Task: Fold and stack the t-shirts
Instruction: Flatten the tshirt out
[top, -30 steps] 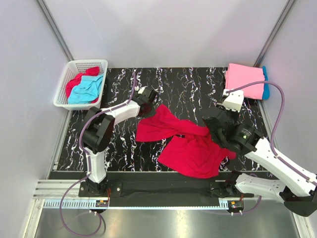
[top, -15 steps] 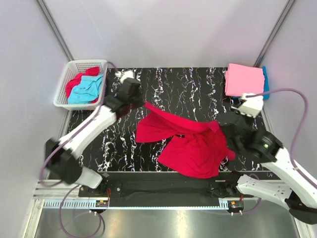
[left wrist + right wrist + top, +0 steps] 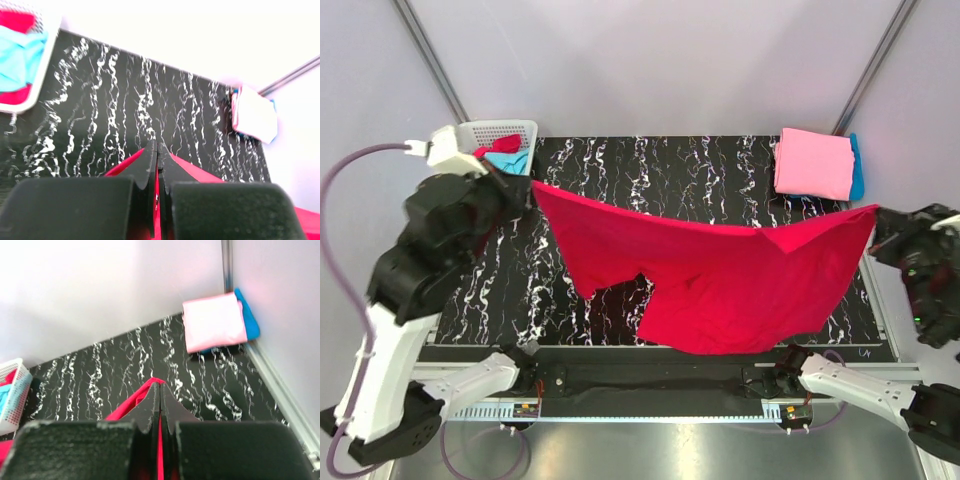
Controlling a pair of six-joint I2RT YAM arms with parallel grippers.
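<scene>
A crimson red t-shirt [image 3: 720,280] hangs stretched in the air above the black marbled table [image 3: 680,170]. My left gripper [image 3: 528,188] is shut on its left corner; red cloth [image 3: 159,200] shows between the closed fingers. My right gripper [image 3: 876,214] is shut on its right corner, cloth [image 3: 160,450] pinched there too. A folded pink t-shirt [image 3: 814,162] lies on a turquoise blue one [image 3: 858,170] at the far right corner; it also shows in the right wrist view [image 3: 214,322]. More red and turquoise shirts [image 3: 498,150] lie in the basket.
The white lattice basket [image 3: 510,128] stands at the far left corner, partly hidden by my left arm; it also shows in the left wrist view [image 3: 30,97]. Grey walls enclose the table on three sides. A metal rail runs along the near edge.
Both arms have lifted and pulled apart, left going left and right going right. The red shirt has risen from a crumpled heap on the table into a spread, hanging sheet.
</scene>
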